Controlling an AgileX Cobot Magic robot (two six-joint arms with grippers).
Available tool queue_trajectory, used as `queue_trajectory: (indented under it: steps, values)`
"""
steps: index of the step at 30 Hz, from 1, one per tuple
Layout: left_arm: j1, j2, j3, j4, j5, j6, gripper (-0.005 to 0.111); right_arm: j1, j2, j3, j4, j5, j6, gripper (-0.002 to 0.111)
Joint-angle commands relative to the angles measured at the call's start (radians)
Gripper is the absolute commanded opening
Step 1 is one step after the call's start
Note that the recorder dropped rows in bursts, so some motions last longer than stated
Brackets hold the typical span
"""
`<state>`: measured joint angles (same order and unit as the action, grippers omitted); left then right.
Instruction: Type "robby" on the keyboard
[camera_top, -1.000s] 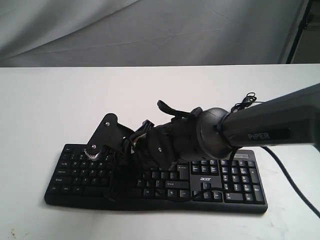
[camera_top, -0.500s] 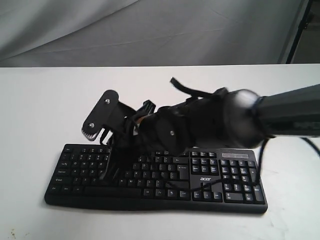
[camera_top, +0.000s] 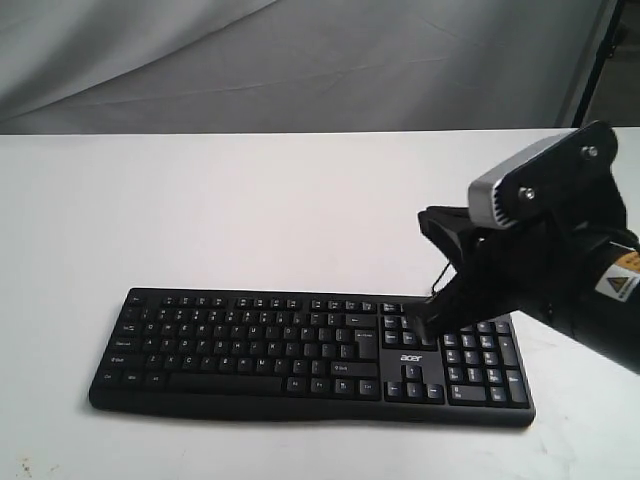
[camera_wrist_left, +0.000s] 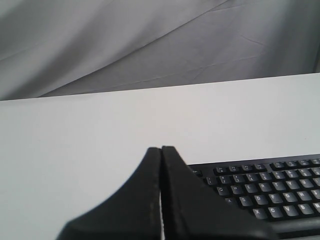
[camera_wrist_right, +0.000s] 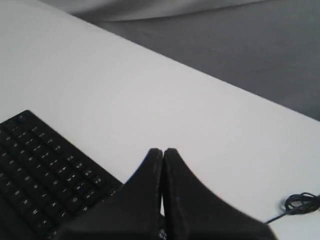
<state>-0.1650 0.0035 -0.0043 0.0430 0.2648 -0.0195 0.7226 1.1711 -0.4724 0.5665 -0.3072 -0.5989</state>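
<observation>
Item: wide black plastic keyboard (camera_top: 250, 345) with white key legends and a number pad, lying flat on the white table (camera_top: 250, 200), front edge toward the onlooker. Directly beneath the right claw (camera_top: 426, 330) is the block of keys between letter field and number pad. The letter rows stretch away from the tip on the side opposite its arm. Right claw: black fingers pressed together with nothing between them, angled slightly down. This likely makes one blunt point for single keys. Whether the tip touches a key cannot be told. Left claw (camera_wrist_left: 161, 148): likewise closed tight and empty, with the keyboard's corner just beyond and beside its tip, apparently parked clear. Thin black cable (camera_wrist_right: 300, 204): loosely coiled on the table, partly hidden behind the right claw. Judgement: the needed letters lie well off the tip.
</observation>
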Motion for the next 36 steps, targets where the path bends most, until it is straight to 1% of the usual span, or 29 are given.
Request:
queue_trajectory:
  steps: [1, 3, 5, 7, 8, 11, 14, 18, 21, 23, 26, 30, 32, 33, 34, 36]
  values:
    - [-0.006, -0.003, 0.004, 0.005, -0.007, -0.003, 0.0, -0.005, -0.011, 0.007, 0.013, -0.103, 0.004, 0.0]
    - [-0.006, -0.003, 0.004, 0.005, -0.007, -0.003, 0.0, -0.005, -0.02, 0.007, 0.013, -0.111, 0.004, 0.0]
    - [-0.006, -0.003, 0.004, 0.005, -0.007, -0.003, 0.0, -0.005, -0.106, 0.036, 0.03, -0.1, 0.001, 0.0]
    - [-0.006, -0.003, 0.004, 0.005, -0.007, -0.003, 0.0, -0.038, -0.232, 0.107, 0.052, -0.107, -0.002, 0.0]
    - [-0.006, -0.003, 0.004, 0.005, -0.007, -0.003, 0.0, -0.079, -0.312, 0.161, 0.07, -0.107, -0.002, 0.0]
    - [-0.006, -0.003, 0.004, 0.005, -0.007, -0.003, 0.0, -0.181, -0.448, 0.252, 0.068, -0.1, -0.002, 0.0]
    - [-0.006, -0.003, 0.004, 0.005, -0.007, -0.003, 0.0, -0.281, -0.588, 0.313, 0.066, -0.05, -0.002, 0.0]
    - [-0.006, -0.003, 0.004, 0.005, -0.007, -0.003, 0.0, -0.445, -0.734, 0.332, -0.04, 0.038, -0.002, 0.0]
    - [-0.006, -0.003, 0.004, 0.005, -0.007, -0.003, 0.0, -0.59, -0.832, 0.332, -0.123, 0.153, -0.002, 0.0]
    - [-0.006, -0.003, 0.004, 0.005, -0.007, -0.003, 0.0, -0.642, -0.855, 0.332, -0.123, 0.217, 0.001, 0.0]
    - [-0.006, -0.003, 0.004, 0.005, -0.007, -0.003, 0.0, -0.654, -0.849, 0.332, -0.094, 0.269, 0.001, 0.0]
    - [-0.006, -0.003, 0.004, 0.005, -0.007, -0.003, 0.0, -0.654, -0.82, 0.348, -0.089, 0.25, 0.001, 0.0]
    - [-0.006, -0.003, 0.004, 0.005, -0.007, -0.003, 0.0, -0.654, -0.82, 0.377, -0.225, 0.233, 0.08, 0.0]
    - [-0.006, -0.003, 0.004, 0.005, -0.007, -0.003, 0.0, -0.654, -0.834, 0.395, -0.395, 0.229, 0.259, 0.0]
    - [-0.006, -0.003, 0.004, 0.005, -0.007, -0.003, 0.0, -0.654, -0.845, 0.403, -0.453, 0.229, 0.327, 0.0]
    - [-0.006, -0.003, 0.004, 0.005, -0.007, -0.003, 0.0, -0.654, -0.908, 0.439, -0.487, 0.247, 0.351, 0.0]
